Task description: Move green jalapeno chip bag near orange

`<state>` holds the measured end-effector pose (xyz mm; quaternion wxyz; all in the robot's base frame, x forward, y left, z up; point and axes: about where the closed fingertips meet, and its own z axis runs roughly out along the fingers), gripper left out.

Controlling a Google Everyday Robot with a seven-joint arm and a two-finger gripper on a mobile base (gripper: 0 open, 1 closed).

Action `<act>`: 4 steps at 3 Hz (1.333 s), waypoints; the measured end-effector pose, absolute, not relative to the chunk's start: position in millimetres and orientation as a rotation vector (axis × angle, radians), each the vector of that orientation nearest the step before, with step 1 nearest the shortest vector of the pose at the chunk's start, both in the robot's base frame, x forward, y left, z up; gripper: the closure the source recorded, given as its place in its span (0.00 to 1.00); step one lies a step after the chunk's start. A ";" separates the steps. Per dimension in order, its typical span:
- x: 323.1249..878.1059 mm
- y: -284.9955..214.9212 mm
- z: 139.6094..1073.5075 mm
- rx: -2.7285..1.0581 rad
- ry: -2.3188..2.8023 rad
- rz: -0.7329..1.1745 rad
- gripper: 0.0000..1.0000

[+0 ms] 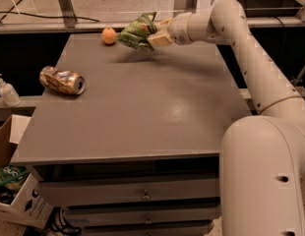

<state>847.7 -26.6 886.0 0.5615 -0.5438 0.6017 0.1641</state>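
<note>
The green jalapeno chip bag (137, 32) is crinkled and held in the air above the far part of the grey table (142, 107). My gripper (157, 33) is shut on the bag's right end, reaching in from the right. The orange (109, 35) sits on the table near its far left edge, just left of the bag and a little below it. The bag's shadow falls on the table under it.
A crushed gold-brown can (62, 80) lies on its side at the table's left. A white pump bottle (5, 90) stands on a ledge to the left. A cardboard box (17, 191) sits on the floor at lower left. My arm spans the right side.
</note>
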 end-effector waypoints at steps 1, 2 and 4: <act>855.5 -16.8 876.1 -1.302 1.433 0.372 1.00; 864.3 -13.0 870.8 -1.316 1.462 0.323 1.00; 877.9 -9.6 862.8 -1.344 1.512 0.263 1.00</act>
